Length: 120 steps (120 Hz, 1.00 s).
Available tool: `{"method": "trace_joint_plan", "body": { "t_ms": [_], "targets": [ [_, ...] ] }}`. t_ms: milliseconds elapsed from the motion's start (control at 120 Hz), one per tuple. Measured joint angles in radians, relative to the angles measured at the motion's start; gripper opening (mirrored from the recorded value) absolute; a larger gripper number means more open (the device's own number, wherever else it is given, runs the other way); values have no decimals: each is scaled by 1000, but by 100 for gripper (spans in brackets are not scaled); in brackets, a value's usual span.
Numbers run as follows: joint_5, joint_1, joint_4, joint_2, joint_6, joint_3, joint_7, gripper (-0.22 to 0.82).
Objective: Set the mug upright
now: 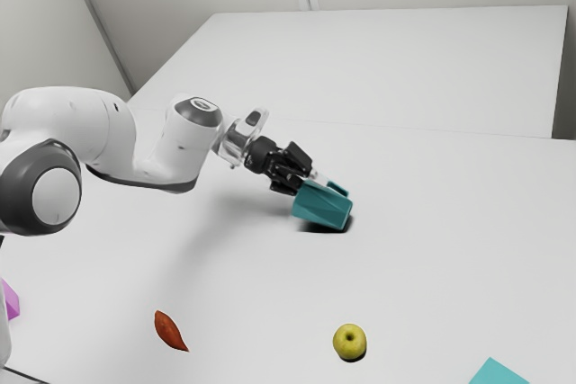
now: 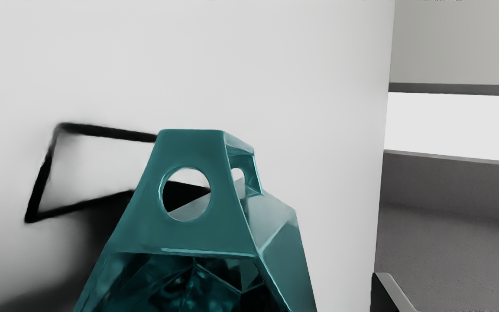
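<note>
The teal faceted mug [image 1: 322, 207] is tipped over on its side above its dark shadow on the white table [image 1: 243, 294]; whether it touches the surface cannot be told. My black gripper [image 1: 308, 177] reaches down at a slant to the mug's end nearest the arm, overlapping its upper edge. In the wrist view, the mug [image 2: 271, 229] is close to the camera, its dark open mouth partly visible and its handle [image 2: 197, 149], pierced by a round hole, standing out from the body. How the gripper holds or meets the mug is hidden.
A yellow-green apple [image 1: 349, 342] and a reddish-brown pointed object [image 1: 168, 331] lie on the table, well apart from the mug. A teal piece [image 1: 498, 374] is at the exterior view's lower right, a magenta block [image 1: 10, 299] at its left edge.
</note>
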Motion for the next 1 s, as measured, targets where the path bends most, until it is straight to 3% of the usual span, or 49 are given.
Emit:
{"method": "trace_joint_plan", "body": {
  "t_ms": [183, 333, 450, 700, 1000],
  "targets": [
    [-15, -1, 0, -2, -2, 0, 46, -9],
    [-8, -2, 1, -21, -1, -1, 73, -14],
    [32, -3, 1, -96, 1, 1, 83, -15],
    [481, 2, 10, -283, 5, 7, 1, -17],
    [973, 2, 13, -336, 35, 13, -166, -17]
  ]
}}
